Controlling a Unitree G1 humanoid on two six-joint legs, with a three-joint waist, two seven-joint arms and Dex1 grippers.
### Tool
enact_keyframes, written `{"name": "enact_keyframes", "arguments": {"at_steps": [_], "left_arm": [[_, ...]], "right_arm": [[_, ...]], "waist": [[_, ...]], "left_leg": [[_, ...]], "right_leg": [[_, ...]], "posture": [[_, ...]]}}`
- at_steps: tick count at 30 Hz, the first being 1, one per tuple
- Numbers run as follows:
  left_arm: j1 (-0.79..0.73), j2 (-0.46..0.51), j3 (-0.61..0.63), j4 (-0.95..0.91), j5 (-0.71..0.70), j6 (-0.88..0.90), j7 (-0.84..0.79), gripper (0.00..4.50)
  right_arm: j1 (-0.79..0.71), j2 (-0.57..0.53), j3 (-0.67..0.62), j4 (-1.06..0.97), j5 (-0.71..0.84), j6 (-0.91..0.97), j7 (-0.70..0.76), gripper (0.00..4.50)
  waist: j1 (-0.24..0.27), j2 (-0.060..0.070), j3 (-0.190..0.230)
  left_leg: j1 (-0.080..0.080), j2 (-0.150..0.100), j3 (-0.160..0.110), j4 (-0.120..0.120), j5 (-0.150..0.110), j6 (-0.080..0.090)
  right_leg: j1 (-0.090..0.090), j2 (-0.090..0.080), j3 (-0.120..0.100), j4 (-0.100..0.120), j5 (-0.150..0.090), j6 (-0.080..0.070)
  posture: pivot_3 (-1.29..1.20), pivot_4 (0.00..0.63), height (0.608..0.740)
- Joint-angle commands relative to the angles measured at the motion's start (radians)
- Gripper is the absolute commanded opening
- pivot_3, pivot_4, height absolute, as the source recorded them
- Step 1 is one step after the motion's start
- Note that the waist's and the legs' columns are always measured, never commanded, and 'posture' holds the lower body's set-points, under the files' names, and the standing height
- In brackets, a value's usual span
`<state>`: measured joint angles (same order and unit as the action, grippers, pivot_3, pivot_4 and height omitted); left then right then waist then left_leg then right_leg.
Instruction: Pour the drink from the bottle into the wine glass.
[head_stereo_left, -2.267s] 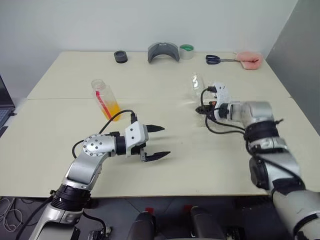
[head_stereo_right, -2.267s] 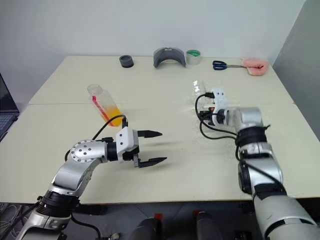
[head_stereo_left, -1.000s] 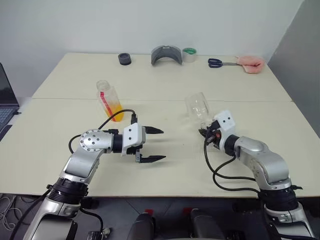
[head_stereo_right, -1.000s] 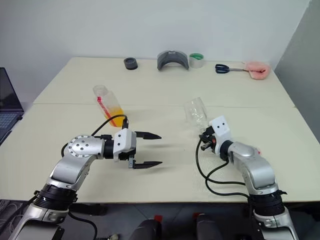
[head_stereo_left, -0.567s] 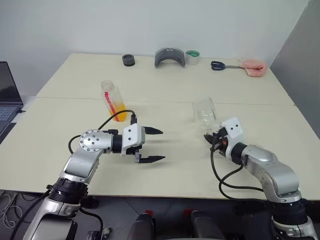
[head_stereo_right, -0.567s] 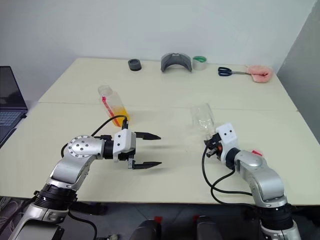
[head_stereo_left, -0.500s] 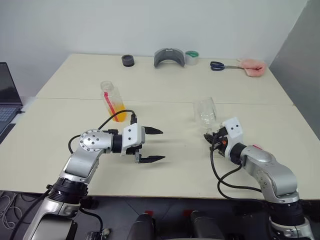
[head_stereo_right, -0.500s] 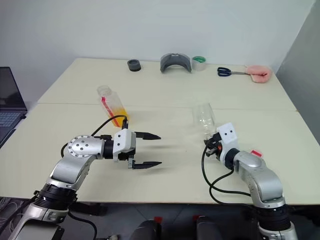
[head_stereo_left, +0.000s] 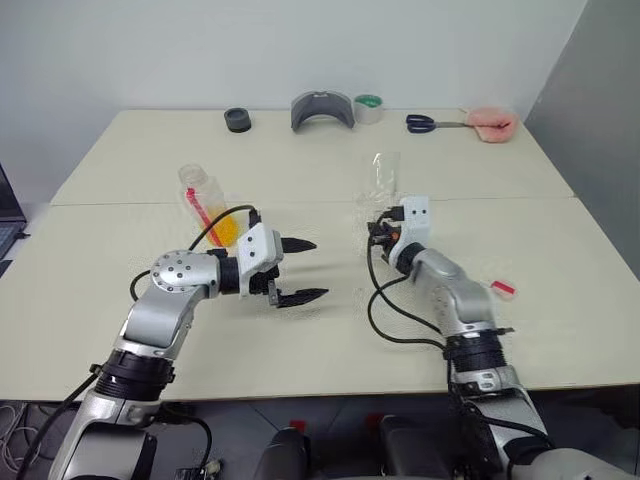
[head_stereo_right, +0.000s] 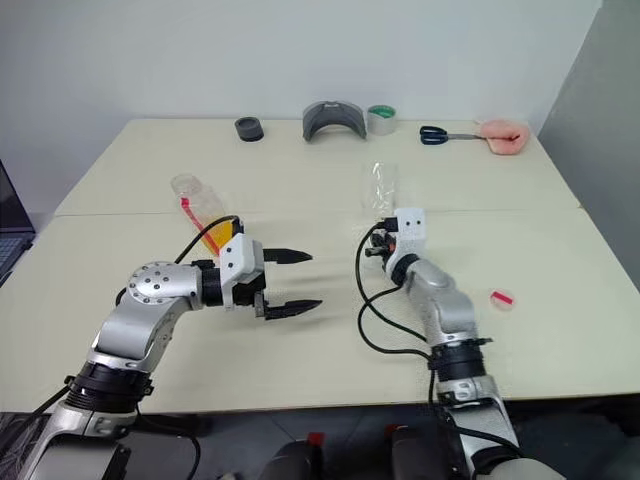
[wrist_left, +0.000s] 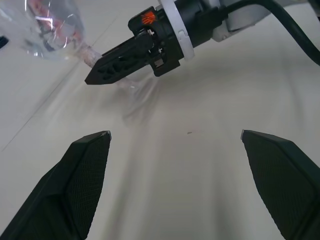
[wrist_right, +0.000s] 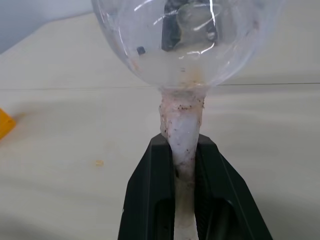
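We see a cream tabletop (head_stereo_left: 330, 320). The bottle (head_stereo_left: 205, 205) is clear with a red stripe, its drink (head_stereo_left: 222, 230) bright orange-yellow. The wine glass (head_stereo_left: 385, 180) is colourless, its stem whitish with reddish specks. Both grippers, left (head_stereo_left: 297, 270) and right (wrist_left: 112, 65), have black jaws on white-and-silver housings. At the far edge lie a black ring (head_stereo_left: 238, 119), a grey curved piece (head_stereo_left: 323, 108), green tape (head_stereo_left: 370, 106), blue-handled scissors (head_stereo_left: 425, 123) and a pink cloth (head_stereo_left: 490, 122).

You have the uncapped bottle (head_stereo_left: 205, 203) leaning, part-filled with orange drink (head_stereo_left: 222, 230); the empty wine glass (head_stereo_left: 385, 180) stands raised by its stem.
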<state>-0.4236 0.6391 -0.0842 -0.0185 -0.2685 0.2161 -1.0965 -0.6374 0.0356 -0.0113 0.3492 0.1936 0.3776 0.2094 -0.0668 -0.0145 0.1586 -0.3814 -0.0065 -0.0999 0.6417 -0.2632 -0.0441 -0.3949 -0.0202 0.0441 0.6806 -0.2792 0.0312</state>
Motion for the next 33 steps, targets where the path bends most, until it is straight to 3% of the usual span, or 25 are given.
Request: {"name": "enact_keyframes", "arguments": {"at_steps": [1, 11, 33], "left_arm": [[0.006, 0.03, 0.046, -0.02, -0.008, -0.002, 0.016, 4.5], [0.012, 0.092, 0.062, 0.029, -0.002, -0.02, 0.007, 4.5], [0.044, 0.095, 0.047, -0.029, -0.012, -0.001, -0.032, 4.5]], "right_arm": [[0.013, 0.012, 0.032, 0.078, -0.035, -0.104, 0.024, 0.16], [0.146, 0.001, 0.062, 0.006, -0.05, -0.109, 0.054, 0.16], [0.375, -0.081, 0.161, -0.259, -0.073, 0.04, 0.096, 0.16]], "waist": [[-0.001, 0.0, 0.0], [-0.008, 0.0, 0.0], [-0.001, 0.0, 0.0]], "left_leg": [[0.001, 0.0, 0.0, 0.0, 0.0, 0.0], [0.002, 0.0, -0.002, 0.0, 0.0, 0.0], [0.005, 0.001, -0.002, -0.002, 0.0, 0.0]], "right_leg": [[0.001, 0.0, 0.0, 0.0, 0.0, 0.0], [0.003, 0.001, -0.001, 0.0, 0.0, 0.0], [0.006, 0.001, -0.001, -0.001, -0.001, 0.0]], "posture": [[0.0, 0.15, 0.74], [0.0, 0.15, 0.74], [0.0, 0.15, 0.74]]}}
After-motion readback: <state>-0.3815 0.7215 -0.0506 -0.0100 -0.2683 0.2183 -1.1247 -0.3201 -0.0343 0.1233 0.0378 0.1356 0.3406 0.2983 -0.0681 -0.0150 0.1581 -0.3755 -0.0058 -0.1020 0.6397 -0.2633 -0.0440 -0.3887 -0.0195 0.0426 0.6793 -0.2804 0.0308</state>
